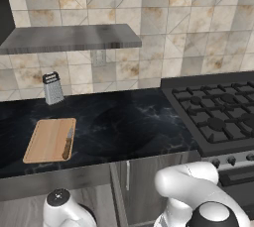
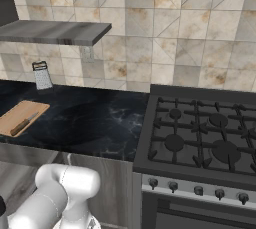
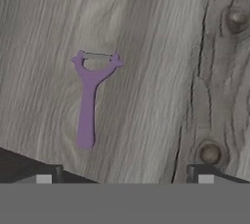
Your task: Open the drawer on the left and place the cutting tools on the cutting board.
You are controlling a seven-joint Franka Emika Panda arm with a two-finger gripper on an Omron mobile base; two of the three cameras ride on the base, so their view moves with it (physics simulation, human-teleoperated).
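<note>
The purple Y-shaped peeler (image 3: pixel 89 98) lies flat on the grey wood-grain inside of the drawer (image 3: pixel 161 47), blade end toward the top of the hand view. My gripper (image 3: pixel 126 176) hangs over that floor, open wide with nothing between its fingers. The peeler is a little above and left of the gap between them. Up on the black counter, the cutting board (image 1: pixel 45 141) (image 2: pixel 14 114) carries the small knife (image 1: pixel 67 143) (image 2: pixel 24 123) with the brown handle along its right side.
A metal box grater (image 1: pixel 52 88) (image 2: pixel 42 75) stands at the back of the counter behind the board. A grey shelf (image 1: pixel 69 37) hangs above. The gas stove (image 1: pixel 218 117) (image 2: pixel 200 138) borders the counter on the right.
</note>
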